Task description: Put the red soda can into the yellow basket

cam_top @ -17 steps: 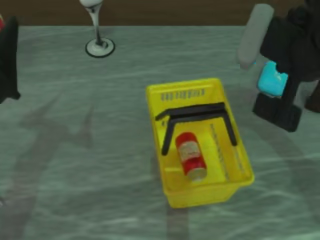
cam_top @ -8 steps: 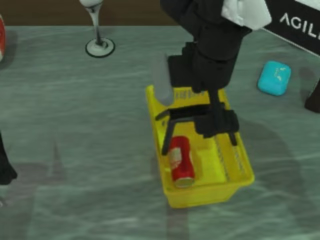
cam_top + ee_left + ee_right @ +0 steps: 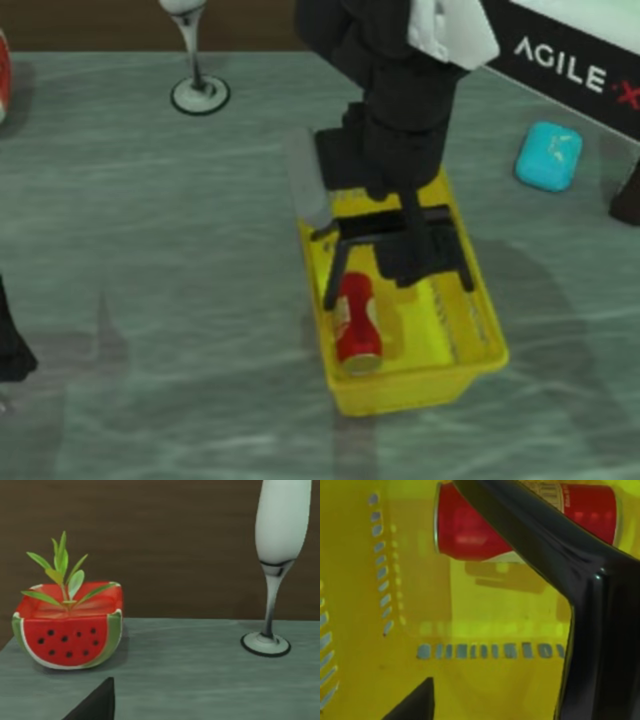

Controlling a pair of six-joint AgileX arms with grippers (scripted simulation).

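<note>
The red soda can (image 3: 357, 320) lies on its side inside the yellow basket (image 3: 420, 395), against the basket's left wall. The black handle (image 3: 395, 225) stands up across the basket. My right gripper (image 3: 408, 258) hangs over the basket's middle, just right of the can and apart from it, open and holding nothing. In the right wrist view the can (image 3: 470, 532) lies beyond the handle bar (image 3: 555, 555), with one fingertip (image 3: 420, 700) over the yellow floor. My left gripper (image 3: 12, 350) is parked at the table's left edge, open.
A wine glass (image 3: 198, 90) stands at the back left, also in the left wrist view (image 3: 272, 580). A watermelon-shaped planter (image 3: 67, 630) sits at the far left. A teal block (image 3: 548, 155) lies right of the basket.
My right arm swung in from the right and now hangs over the basket. The can shifted toward the basket's left wall and turned more lengthwise. The left gripper moved down the left edge.
</note>
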